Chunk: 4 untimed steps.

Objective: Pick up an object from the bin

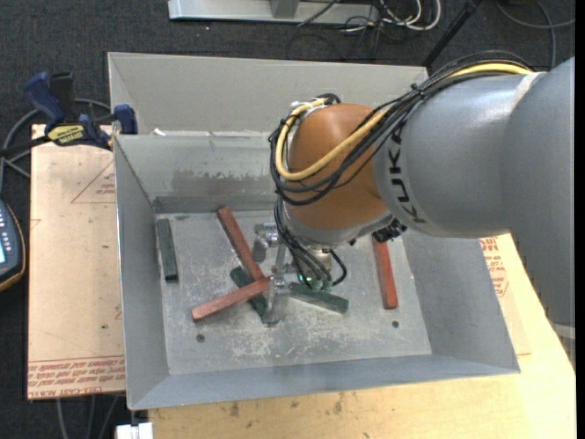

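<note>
Nearest, just behind the front wall of the bin (320, 384), a red-brown stick (224, 304) lies aslant on the dusty floor, its right end rising toward the middle. That end meets the gripper (272, 309), which is down among a small crossing of sticks at mid-floor (whether the pincer is clenched or released there cannot be told, as its metal parts blend with the sticks). Just right of it a dark green stick (327, 300) pokes out from under the wrist. Farther right and well apart, a short red-brown stick (387, 274) lies almost straight along the floor. Behind the gripper a longer red-brown stick (236, 236) slants up toward the far wall, crossing another green piece (245, 276). At the left, alone, is a dark green bar (167, 250). Above all this is the arm's orange cover (334, 176) with its cables.
</note>
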Each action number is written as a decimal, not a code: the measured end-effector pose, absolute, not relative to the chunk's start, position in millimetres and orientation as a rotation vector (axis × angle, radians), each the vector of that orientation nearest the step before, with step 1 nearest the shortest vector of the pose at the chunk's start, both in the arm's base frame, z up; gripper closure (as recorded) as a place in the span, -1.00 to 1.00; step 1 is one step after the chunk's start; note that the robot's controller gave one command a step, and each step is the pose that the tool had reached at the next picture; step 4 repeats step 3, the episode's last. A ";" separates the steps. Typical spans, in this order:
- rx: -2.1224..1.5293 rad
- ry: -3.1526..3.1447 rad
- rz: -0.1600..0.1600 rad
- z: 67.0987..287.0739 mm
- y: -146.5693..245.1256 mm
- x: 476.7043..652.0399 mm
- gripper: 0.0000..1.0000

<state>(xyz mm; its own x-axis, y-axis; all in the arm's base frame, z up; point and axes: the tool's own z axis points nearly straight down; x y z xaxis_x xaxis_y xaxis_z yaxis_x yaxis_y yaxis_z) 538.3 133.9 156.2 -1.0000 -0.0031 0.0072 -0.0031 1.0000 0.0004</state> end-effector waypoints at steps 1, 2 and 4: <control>0.024 -3.146 -0.005 68.1 140.9 542.3 -1.00; 0.022 -3.153 -0.008 73.2 141.0 544.6 1.00; 0.048 -3.151 -0.007 253.1 170.0 524.9 1.00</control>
